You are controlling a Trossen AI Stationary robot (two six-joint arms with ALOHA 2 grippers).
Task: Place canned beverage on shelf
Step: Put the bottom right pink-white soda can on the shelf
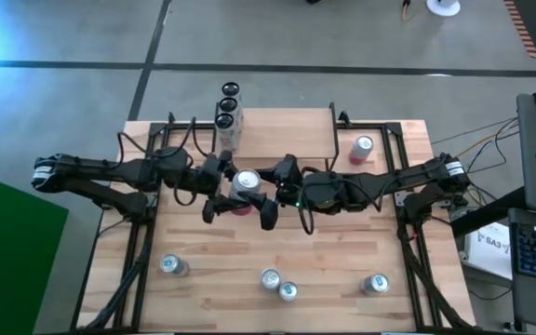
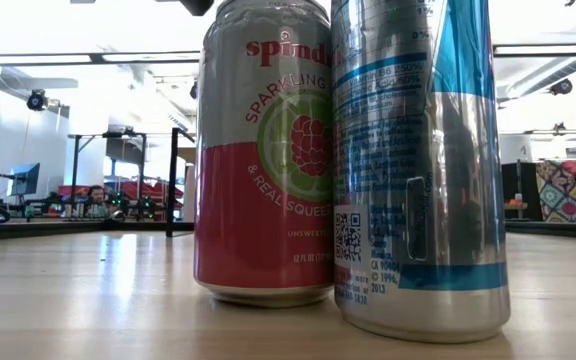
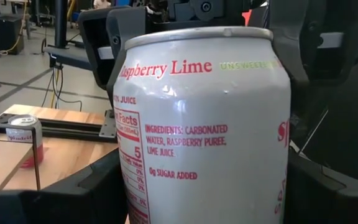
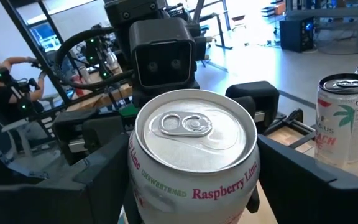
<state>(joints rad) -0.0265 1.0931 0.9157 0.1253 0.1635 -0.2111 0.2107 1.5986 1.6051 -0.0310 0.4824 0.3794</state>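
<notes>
While the raspberry can [image 1: 245, 183] is held upright well above the middle of the tabletop [image 1: 342, 261], both grippers meet at it. The left gripper [image 1: 220, 191] has its jaws around the can from one side, and the right gripper [image 1: 270, 195] has its jaws around it from the other side. I cannot tell how tight either one squeezes. The shelf [image 1: 287, 135] is behind the can. Three tall cans [image 1: 228, 116] stand at the shelf's left end, and a red can [image 1: 362, 148] stands by its right end. Four more cans [image 1: 279, 286] stand well in front of the raspberry can.
</notes>
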